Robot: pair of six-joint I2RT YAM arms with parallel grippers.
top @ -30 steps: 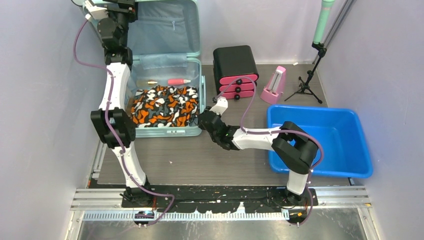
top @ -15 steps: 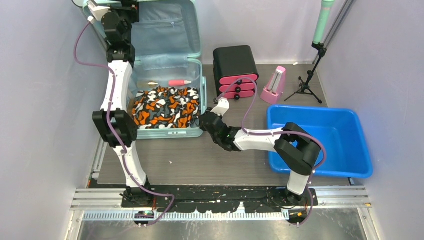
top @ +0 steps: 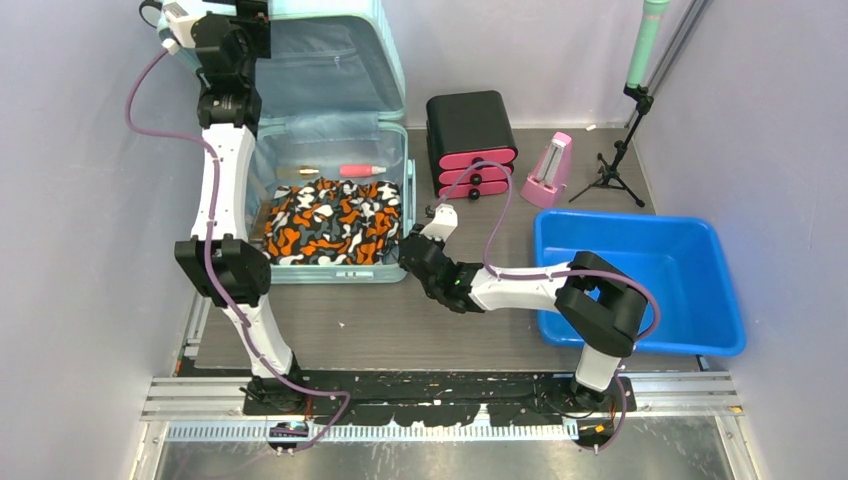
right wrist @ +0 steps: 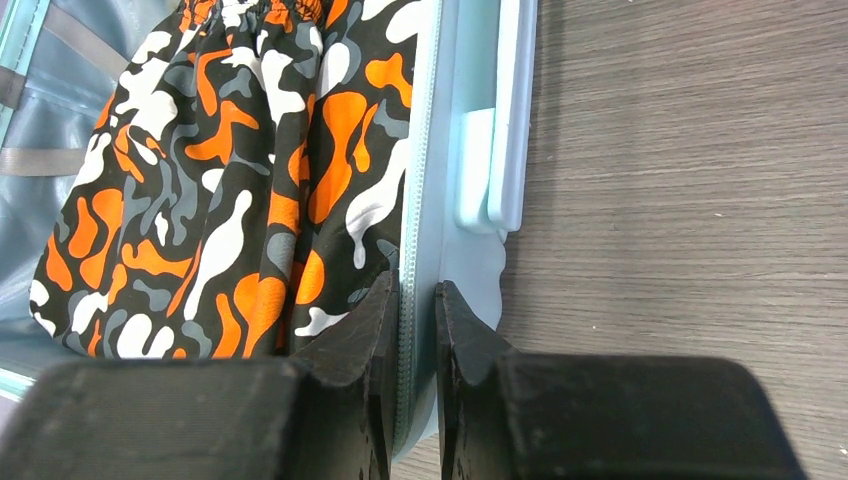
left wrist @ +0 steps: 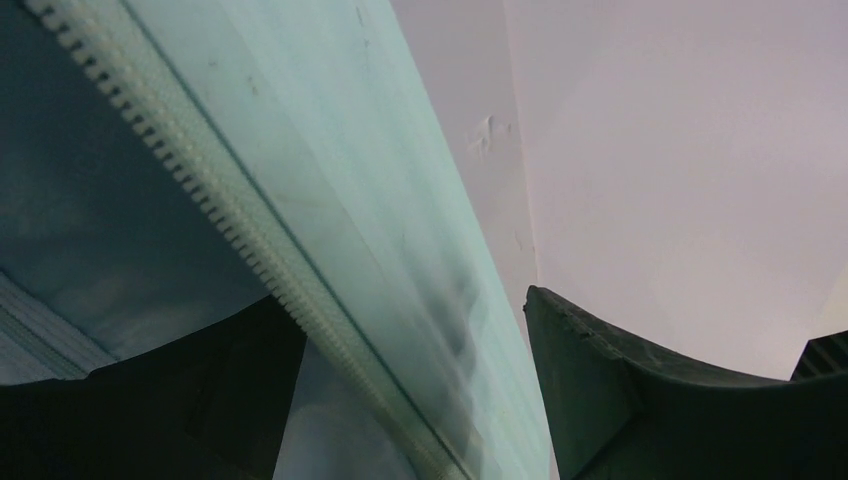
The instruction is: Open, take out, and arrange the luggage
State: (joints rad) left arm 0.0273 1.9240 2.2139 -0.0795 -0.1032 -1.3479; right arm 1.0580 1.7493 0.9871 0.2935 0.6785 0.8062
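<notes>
The luggage (top: 320,70) sits at the far left of the table (top: 400,325) and is open. Its base lies flat and its lid stands upright against the back wall, with the zip-pocket lining facing forward. The base's left side runs close along the left wall.

Inside the base, an orange, white and grey camouflage garment (top: 335,222) fills the near half right up to the front rim. Behind it, on the blue lining, lie a pink tube (top: 360,169) and a small brass-coloured item (top: 297,171), which are apart from each other.

The left gripper (top: 255,10) is up at the lid's top left corner. In the left wrist view its fingers (left wrist: 620,390) are spread wide on either side of the zip-edged rim (left wrist: 330,200). The outer finger is clear of the shell, so the rim is released.

The right gripper (top: 408,248) is at the base's near right corner. Its fingers (right wrist: 350,350) are clenched on the base wall (right wrist: 470,170), one inside against the garment (right wrist: 240,170) and one outside.

A bare strip of table runs in front of the suitcase. The right forearm lies across the table between the suitcase and the blue tub (top: 650,270) on the right. A black drawer box (top: 470,120) with pink drawers stands just beside the lid's right edge. Further right are a pink wedge-shaped object (top: 548,172) and a small tripod (top: 612,165).
</notes>
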